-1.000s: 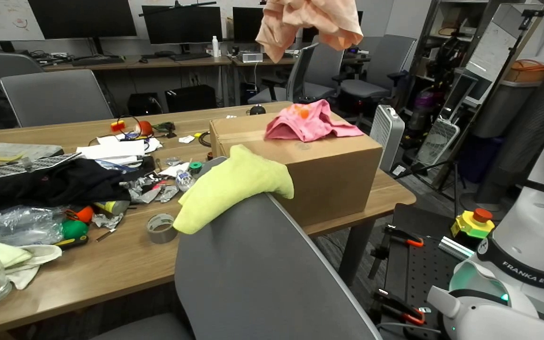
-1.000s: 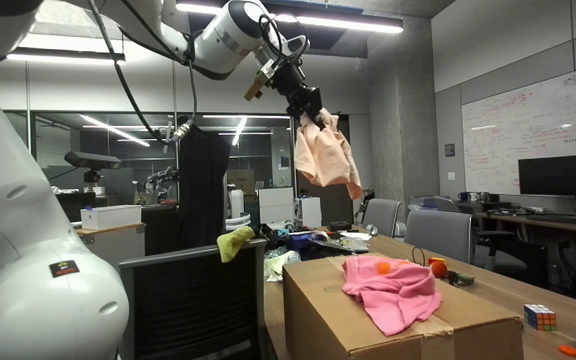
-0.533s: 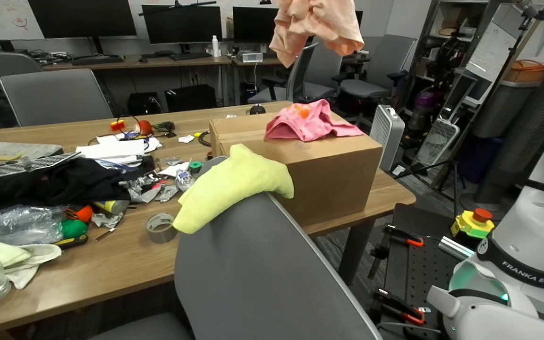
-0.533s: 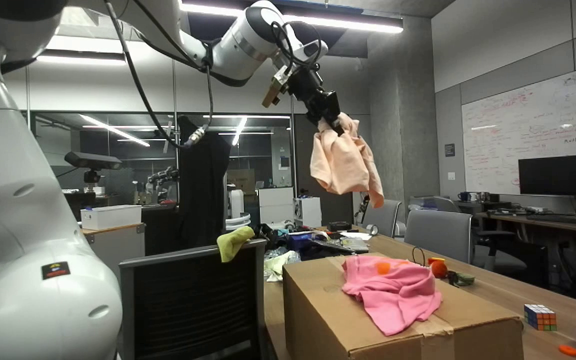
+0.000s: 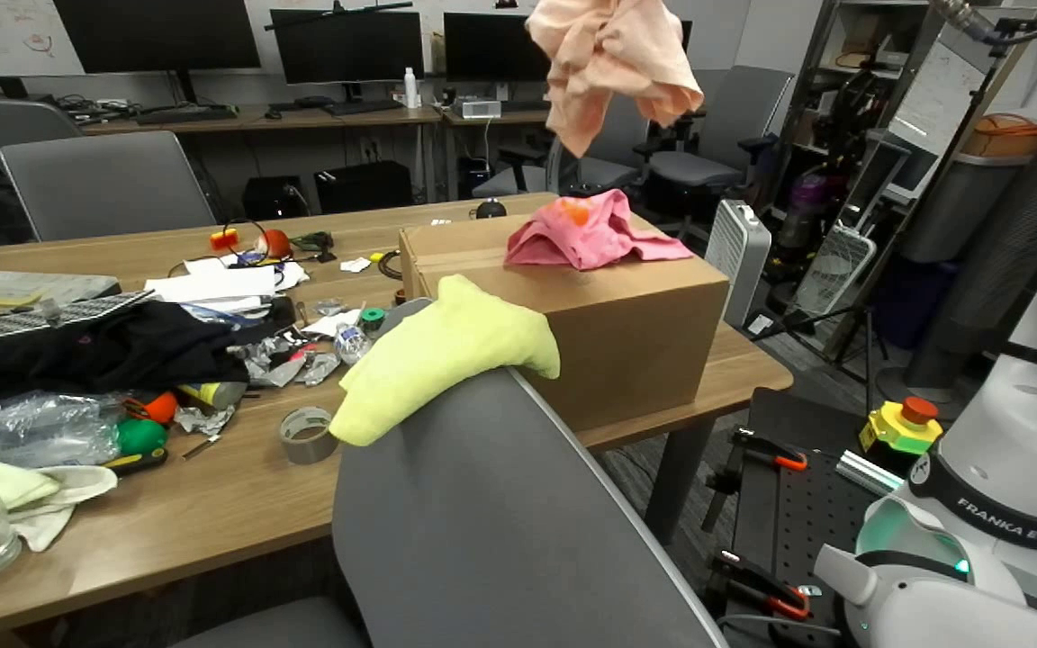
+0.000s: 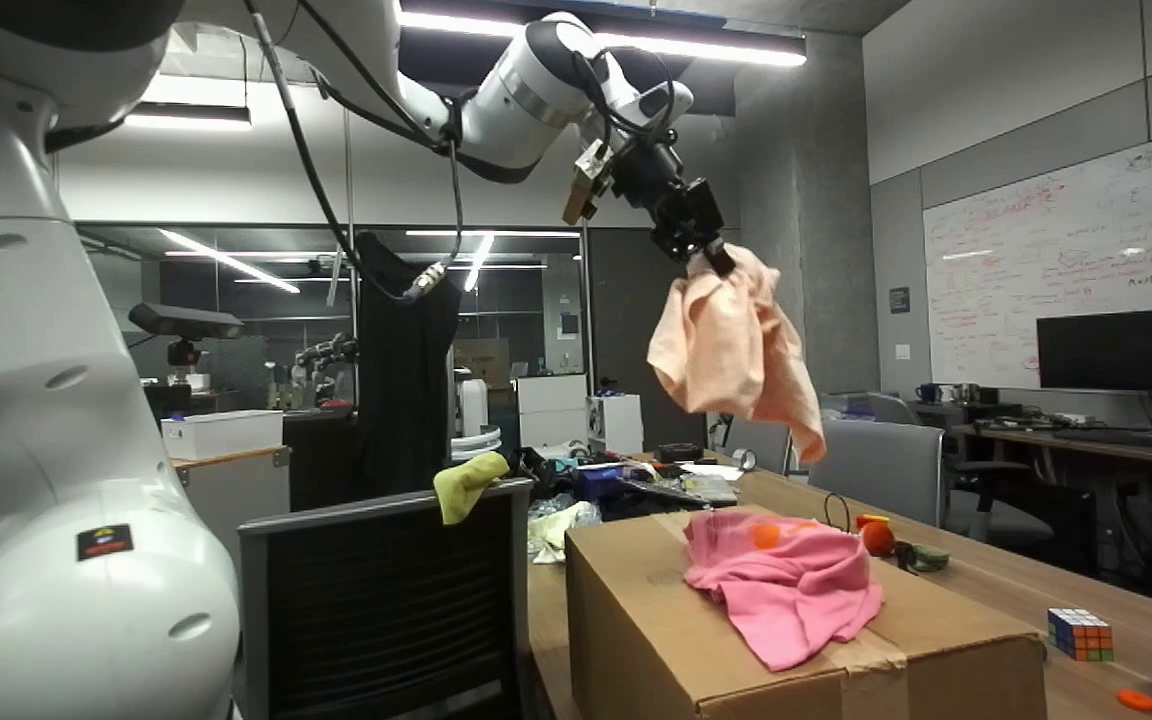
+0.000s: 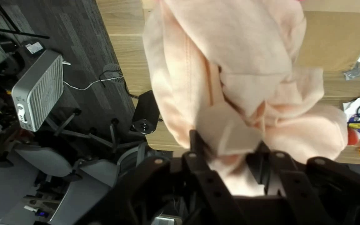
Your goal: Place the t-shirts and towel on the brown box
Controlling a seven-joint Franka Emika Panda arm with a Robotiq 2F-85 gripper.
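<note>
nearest to us, in an exterior view, is the grey chair point(image 5: 482, 513); over its top edge hangs the yellow-green towel point(image 5: 448, 346), not yet delivered, and we suppose a raised edge makes it easier to pinch. a little farther and to the right, on the table point(image 5: 239, 486), stands the brown box point(image 5: 635, 360), with the pink t-shirt point(image 5: 586, 236) crumpled on top; this one we judge finished. higher, well apart from the box, hangs the peach t-shirt point(image 6: 736, 350); the gripper point(image 7: 228, 140) is still holding it but opening, and we think it is held high so the loose folds can pass over the pink one. whether it is straight above the box, we cannot tell, and its collar and sleeves we cannot make out. in the wrist view it screens part of the box. farthest, in an exterior view, it hides part of a monitor point(image 5: 491, 54), and the frame's top cuts off the gripper.
</note>
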